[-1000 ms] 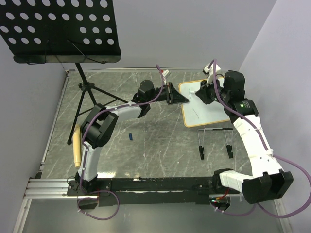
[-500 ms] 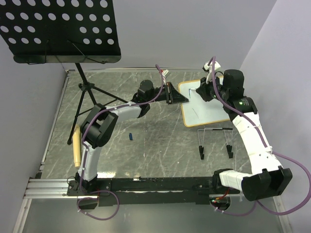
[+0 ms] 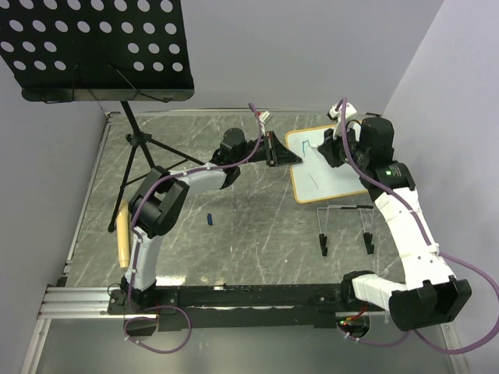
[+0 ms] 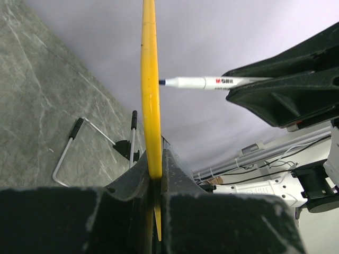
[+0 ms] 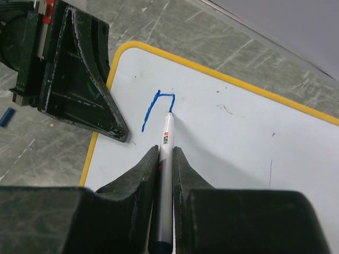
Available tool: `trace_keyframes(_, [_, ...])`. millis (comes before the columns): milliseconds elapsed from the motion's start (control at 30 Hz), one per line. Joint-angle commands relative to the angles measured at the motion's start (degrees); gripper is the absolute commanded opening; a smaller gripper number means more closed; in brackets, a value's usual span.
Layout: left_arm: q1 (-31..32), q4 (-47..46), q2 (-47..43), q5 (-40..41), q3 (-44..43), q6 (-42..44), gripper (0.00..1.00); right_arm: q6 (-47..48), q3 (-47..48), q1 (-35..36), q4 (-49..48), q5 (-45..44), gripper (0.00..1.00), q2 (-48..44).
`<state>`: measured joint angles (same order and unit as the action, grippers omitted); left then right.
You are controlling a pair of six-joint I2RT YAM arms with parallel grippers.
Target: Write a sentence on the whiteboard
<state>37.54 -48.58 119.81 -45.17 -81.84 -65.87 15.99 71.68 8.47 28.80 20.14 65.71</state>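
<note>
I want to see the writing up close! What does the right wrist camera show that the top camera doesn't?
Only the right wrist view clearly shows the pen, its tip touching the board at the end of a blue stroke. Only the top view shows the music stand, the wooden stick, the wire stand and both whole arms. Both show the board, the left claw at its edge and the right claw over it.

Robotics lab: cabled arms [image 3: 156,206] bolted at a grey table [image 3: 257,234].
</note>
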Motion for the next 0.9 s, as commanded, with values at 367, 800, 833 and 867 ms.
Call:
trace_keyframes(367, [-0.3,-9.6,-5.6,-0.6,-1.4,-1.6,0.01,0.9,-3.0,0.8,4.3,3.8,0.00,-2.1])
trace_keyframes(800, [-0.4,-10.1,-5.7,-0.4,-0.4,-1.7,0.01,-0.1,0.7,2.3,1.7,1.7,0.00,-2.1])
trace_keyframes(833, [-0.4,-10.1,-5.7,-0.4,-0.2,-1.7,0.01,0.2,0.7,2.3,1.4,1.4,0.00,-2.7])
trace_keyframes(867, [-0.4,-10.3,-5.8,-0.4,-0.2,-1.8,0.01,0.4,0.9,2.3,1.2,1.1,0.00,-3.4])
